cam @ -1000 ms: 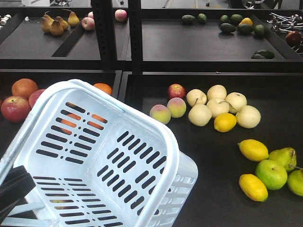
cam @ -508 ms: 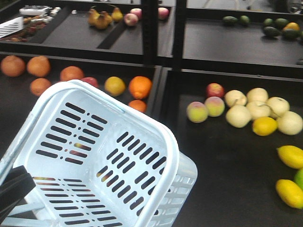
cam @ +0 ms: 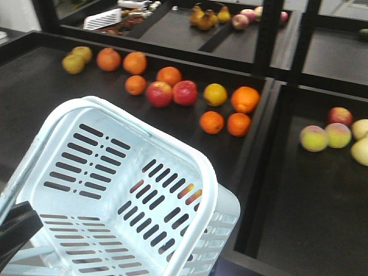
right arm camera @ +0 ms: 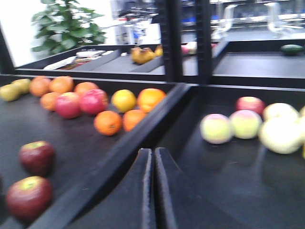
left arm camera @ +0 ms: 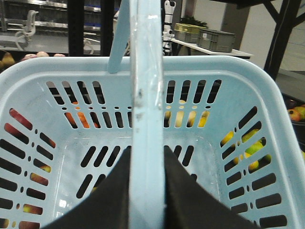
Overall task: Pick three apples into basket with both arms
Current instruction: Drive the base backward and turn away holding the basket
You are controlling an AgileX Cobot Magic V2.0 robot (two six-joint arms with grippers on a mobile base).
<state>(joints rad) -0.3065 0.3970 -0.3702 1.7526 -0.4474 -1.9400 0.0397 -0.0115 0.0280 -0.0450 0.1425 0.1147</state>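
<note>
Looks like a right-arm job: left fingers [left arm camera: 115, 198] clamped on the empty basket [left arm camera: 248, 81] by its handle [left arm camera: 145, 95], right fingers [right arm camera: 147, 164] pinched shut on nothing, two dark apples [right arm camera: 35, 156] sitting on the counter [right arm camera: 78, 143] roughly 8 o'clock of those.
</note>
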